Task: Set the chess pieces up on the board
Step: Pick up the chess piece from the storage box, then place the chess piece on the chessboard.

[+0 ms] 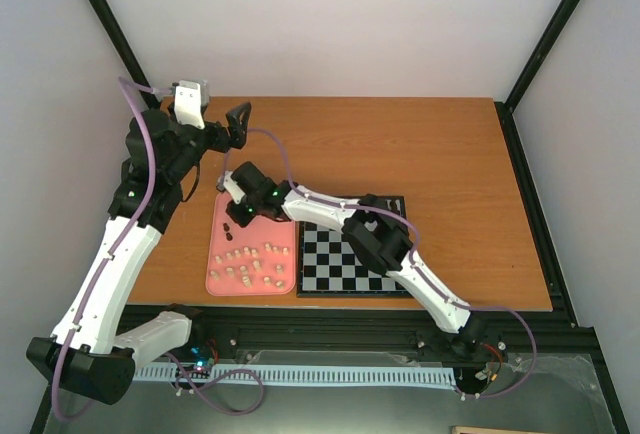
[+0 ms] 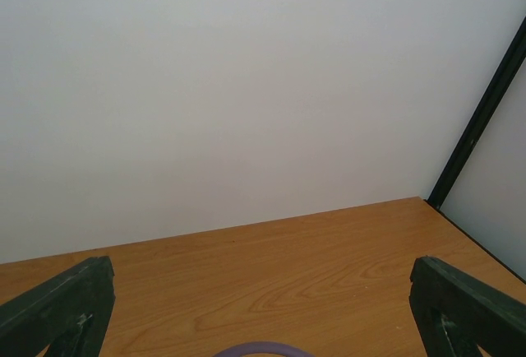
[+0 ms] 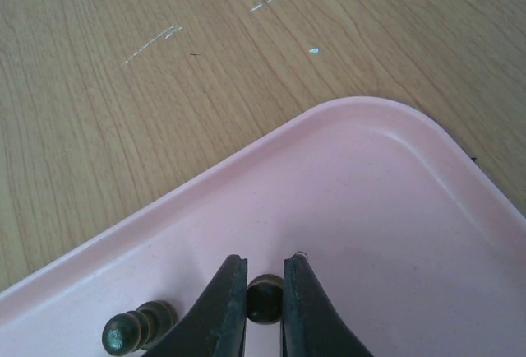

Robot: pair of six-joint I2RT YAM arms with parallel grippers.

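Note:
My right gripper (image 3: 265, 287) is shut on a dark chess piece (image 3: 265, 300) over the far corner of the pink tray (image 3: 370, 176). Another dark piece (image 3: 138, 327) lies on its side just to the left. In the top view the right gripper (image 1: 243, 214) reaches over the tray's far end (image 1: 222, 204), where dark pieces (image 1: 229, 229) sit, with several cream pieces (image 1: 252, 264) nearer. The board (image 1: 330, 269) lies right of the tray, partly under the right arm. My left gripper (image 1: 237, 124) is open, raised over the far table; its fingers (image 2: 57, 308) frame bare wood.
The wooden table (image 1: 440, 154) stretches to the far right. White walls and black frame posts (image 1: 545, 34) bound the cell. A purple cable (image 1: 150, 164) runs along the left arm. Scratches mark the wood (image 3: 156, 40) past the tray corner.

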